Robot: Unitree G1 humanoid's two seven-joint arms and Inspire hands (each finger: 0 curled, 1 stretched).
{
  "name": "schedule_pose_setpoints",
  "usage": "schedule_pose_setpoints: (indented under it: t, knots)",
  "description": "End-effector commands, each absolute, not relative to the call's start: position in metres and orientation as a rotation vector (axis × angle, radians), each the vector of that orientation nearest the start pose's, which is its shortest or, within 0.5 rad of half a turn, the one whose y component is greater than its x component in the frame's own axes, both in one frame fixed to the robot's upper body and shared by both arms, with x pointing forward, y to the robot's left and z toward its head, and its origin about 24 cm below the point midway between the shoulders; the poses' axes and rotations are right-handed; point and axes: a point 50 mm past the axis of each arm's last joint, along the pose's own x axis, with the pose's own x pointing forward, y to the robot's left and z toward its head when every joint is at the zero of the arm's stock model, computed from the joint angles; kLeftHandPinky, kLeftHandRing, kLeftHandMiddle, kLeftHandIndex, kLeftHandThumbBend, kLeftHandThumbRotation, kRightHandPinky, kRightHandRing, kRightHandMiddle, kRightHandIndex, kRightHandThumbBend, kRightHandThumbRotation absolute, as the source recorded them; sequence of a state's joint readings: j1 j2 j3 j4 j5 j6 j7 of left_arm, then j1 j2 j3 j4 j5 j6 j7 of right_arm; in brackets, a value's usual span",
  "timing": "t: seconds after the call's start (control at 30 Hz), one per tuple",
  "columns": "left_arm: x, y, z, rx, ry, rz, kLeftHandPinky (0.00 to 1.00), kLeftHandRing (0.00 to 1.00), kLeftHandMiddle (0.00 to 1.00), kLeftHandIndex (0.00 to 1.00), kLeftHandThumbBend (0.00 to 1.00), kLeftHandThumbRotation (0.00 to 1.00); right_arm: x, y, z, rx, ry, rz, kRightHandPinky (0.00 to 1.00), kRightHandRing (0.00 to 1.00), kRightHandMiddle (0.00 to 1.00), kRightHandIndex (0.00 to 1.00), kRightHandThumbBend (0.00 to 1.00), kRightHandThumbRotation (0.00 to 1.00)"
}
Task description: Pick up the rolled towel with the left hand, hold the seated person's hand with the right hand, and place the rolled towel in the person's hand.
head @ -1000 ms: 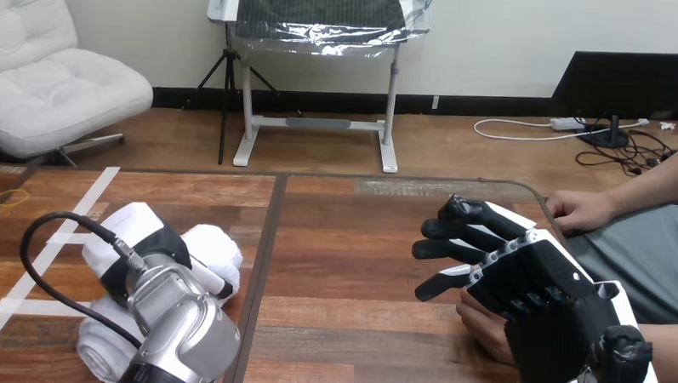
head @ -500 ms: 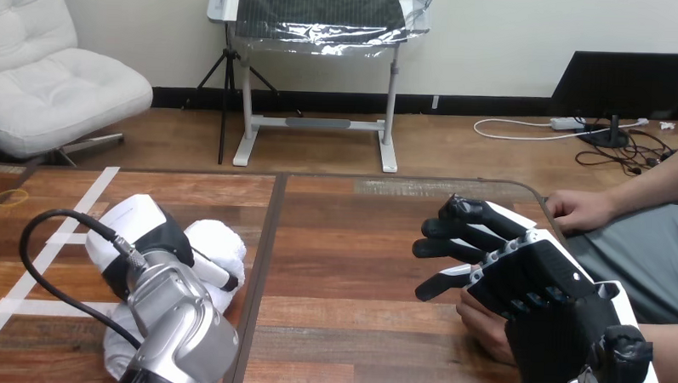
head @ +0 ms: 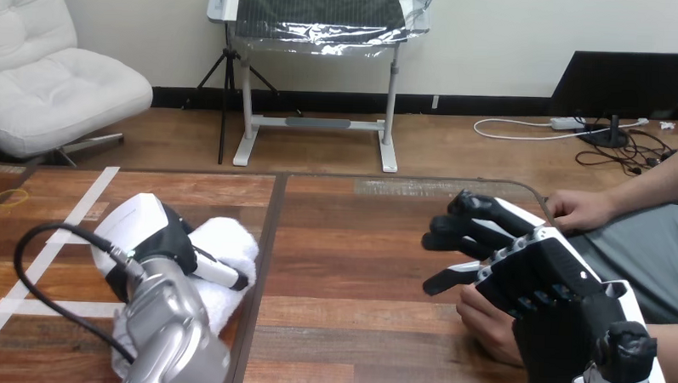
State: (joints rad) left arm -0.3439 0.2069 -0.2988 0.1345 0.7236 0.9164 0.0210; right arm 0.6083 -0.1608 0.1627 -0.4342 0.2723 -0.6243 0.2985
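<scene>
**Left hand closed on the towel, right hand spread over the person's hand**

The robot's left hand [head: 151, 236] rests on the rolled towel [head: 230, 249], its white-shelled back turned up. One digit [head: 220, 275] lies curled across the top of the white roll, pressing into the cloth. The other fingers are hidden behind the back of the hand, on the towel's far side. The towel bulges out past that digit's tip and also shows beneath it, beside the silver forearm [head: 173, 347]. Whether the roll touches the wooden table [head: 351, 243] or hangs just above it cannot be told.

Well apart from those fingers, the right hand [head: 541, 279] has its fingers [head: 475, 215] fanned out and only lightly bent, gripping nothing. Its lowest finger juts out separately below the others. The person's nearer hand [head: 484, 320] lies under the palm, just behind and below the lowest finger, its knuckles showing beneath the black shell. No robot finger is seen wrapped round it, and whether the two touch cannot be told.

Beyond the right hand's fingertips, the person's farther hand [head: 578, 208] rests at the table's edge, clear of the robot's fingers.

Strips of white tape [head: 88, 201] cross the tabletop beyond the left hand's knuckles.
</scene>
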Motion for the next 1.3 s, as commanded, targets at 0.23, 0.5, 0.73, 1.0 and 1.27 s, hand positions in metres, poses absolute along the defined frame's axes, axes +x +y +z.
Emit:
schedule_pose_setpoints:
  t: [0.23,0.5,0.73,1.0,1.27]
  knots:
    - [0.288,0.165,0.097,0.84,0.217,0.25,0.11,0.18,0.27,0.41,0.77,0.0,0.135,-0.158,0.1,0.086,-0.536,0.261,0.66,0.76,0.76,0.8,0.77,1.0]
    - [0.272,0.16,0.111,0.678,0.086,0.218,0.13,0.21,0.3,0.42,0.78,0.0,0.143,-0.165,0.097,0.001,-0.531,0.226,0.7,0.76,0.77,0.81,0.76,1.0]
    - [0.259,0.156,0.123,0.516,-0.049,0.187,0.22,0.3,0.37,0.42,0.76,0.0,0.152,-0.173,0.099,-0.091,-0.542,0.209,0.69,0.75,0.78,0.83,0.71,0.98]
    - [0.245,0.155,0.133,0.342,-0.232,0.156,0.28,0.35,0.4,0.42,0.72,0.0,0.163,-0.182,0.105,-0.219,-0.541,0.183,0.66,0.75,0.78,0.82,0.72,0.94]
    - [0.237,0.154,0.14,0.199,-0.388,0.144,0.28,0.34,0.39,0.41,0.66,0.0,0.172,-0.19,0.109,-0.307,-0.538,0.173,0.7,0.78,0.8,0.83,0.75,0.89]
